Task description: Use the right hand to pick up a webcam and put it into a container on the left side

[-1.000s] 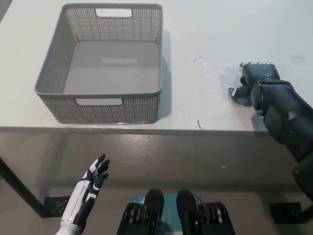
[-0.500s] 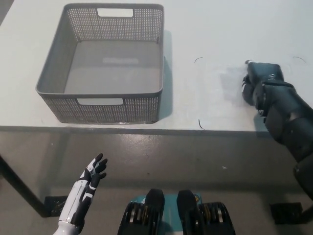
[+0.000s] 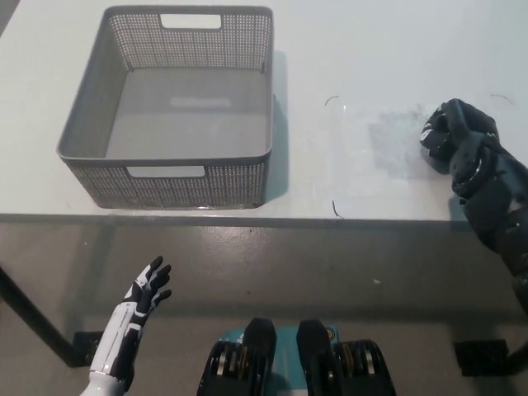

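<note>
The black right hand [image 3: 456,136] sits low over the white surface [image 3: 355,66] at its right side, fingers curled in; whether they grip the webcam cannot be told. The white left hand [image 3: 142,295] hangs below the surface edge, fingers spread. The grey mesh basket [image 3: 107,99] stands well left, empty.

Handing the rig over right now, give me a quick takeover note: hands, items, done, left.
Right hand: black, curled closed over the white table at its right side. Whether the webcam is inside the closed fingers cannot be told; no webcam shows anywhere.
Left hand: white, open, resting below the table edge at lower left, holding nothing.
Grey mesh basket: on the table's left, nothing in it.
Done: nothing delivered yet.
Left: confirm the grasp, carry the webcam left, release it in the basket.
</note>
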Available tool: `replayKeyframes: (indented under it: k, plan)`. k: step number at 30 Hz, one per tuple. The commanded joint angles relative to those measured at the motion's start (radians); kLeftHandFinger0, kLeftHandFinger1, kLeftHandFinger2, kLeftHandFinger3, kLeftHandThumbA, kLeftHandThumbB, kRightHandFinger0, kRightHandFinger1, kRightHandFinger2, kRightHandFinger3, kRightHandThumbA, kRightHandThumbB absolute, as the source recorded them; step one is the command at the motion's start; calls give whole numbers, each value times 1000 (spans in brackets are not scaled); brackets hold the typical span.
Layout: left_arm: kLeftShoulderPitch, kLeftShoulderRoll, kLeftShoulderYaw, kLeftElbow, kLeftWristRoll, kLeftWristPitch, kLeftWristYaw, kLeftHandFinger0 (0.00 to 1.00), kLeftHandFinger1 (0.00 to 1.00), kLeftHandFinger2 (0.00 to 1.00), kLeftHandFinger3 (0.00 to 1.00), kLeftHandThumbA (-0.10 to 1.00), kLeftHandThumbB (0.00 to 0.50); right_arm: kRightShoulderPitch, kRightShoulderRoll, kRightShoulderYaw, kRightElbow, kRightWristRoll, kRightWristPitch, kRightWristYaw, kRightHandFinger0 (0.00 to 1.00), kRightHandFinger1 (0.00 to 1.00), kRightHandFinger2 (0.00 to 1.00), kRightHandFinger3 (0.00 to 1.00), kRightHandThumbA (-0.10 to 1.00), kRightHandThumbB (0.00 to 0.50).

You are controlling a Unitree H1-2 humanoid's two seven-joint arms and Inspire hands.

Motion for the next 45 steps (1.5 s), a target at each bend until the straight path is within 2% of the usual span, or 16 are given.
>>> replayKeyframes:
  k: [1,4,6,8,9,12,15,18,22,24,30,31,33,34,38,45]
  plan:
    - [-4,8,6,-35,-6,-35,3,960,980,1000,1000,972,0,-45,-18,-79,-12,104,-100,-67,0,80,345,213,-100,247]
    - [-1,10,9,-33,-7,-37,1,949,962,1000,1000,966,0,-70,-11,-175,-32,174,-144,-73,0,58,511,275,-100,238]
    - [0,10,10,-35,-4,-33,2,942,944,1000,1000,968,0,-85,-9,-223,-44,206,-175,-70,0,117,618,336,-100,219]
    - [2,9,11,-33,-4,-38,2,935,933,987,1000,962,0,-98,-3,-268,-55,235,-189,-67,0,243,721,483,-100,198]
    - [6,9,12,-32,-4,-39,3,933,927,974,1000,959,0,-113,2,-309,-62,271,-181,-51,0,327,778,621,-100,173]
    - [10,11,12,-30,-1,-43,1,930,915,948,1000,953,0,-127,9,-381,-86,327,-216,-12,5,347,760,674,-100,166]
    - [15,12,12,-35,-6,-39,-2,927,905,921,1000,933,0,-143,20,-483,-112,433,-219,65,0,327,631,675,-100,134]
    - [14,13,13,-31,-9,-41,-4,927,896,903,1000,926,0,-163,36,-578,-138,516,-191,101,0,381,825,701,-100,142]
    - [39,16,12,-33,-7,-51,-6,930,883,876,984,912,0,-165,67,-667,-187,598,-155,148,0,407,840,709,-100,146]
    - [46,17,13,-34,-4,-47,-4,936,877,861,969,917,0,-171,88,-701,-211,632,-132,174,0,358,812,700,-100,131]
    - [86,15,9,-31,-8,-66,-8,915,845,806,931,900,0,-160,168,-713,-309,662,-69,179,0,385,894,783,-100,122]
    - [92,15,6,-31,-4,-70,-8,909,837,797,928,906,0,-158,183,-711,-326,667,-61,179,0,377,896,816,-100,110]
    - [100,14,3,-28,-4,-76,-10,903,820,775,914,913,0,-158,219,-706,-362,689,-40,182,0,373,934,1000,-100,112]
    - [104,14,1,-27,-4,-78,-11,903,818,772,910,912,0,-156,238,-701,-379,694,-37,180,0,299,859,1000,-100,109]
    - [114,13,-7,-32,0,-72,-15,923,806,750,891,920,0,-149,279,-677,-418,696,-6,162,0,207,790,1000,-100,112]
    - [124,11,-33,-15,12,-97,-18,889,762,702,869,937,0,-140,376,-647,-462,705,-1,141,0,264,809,846,-100,115]
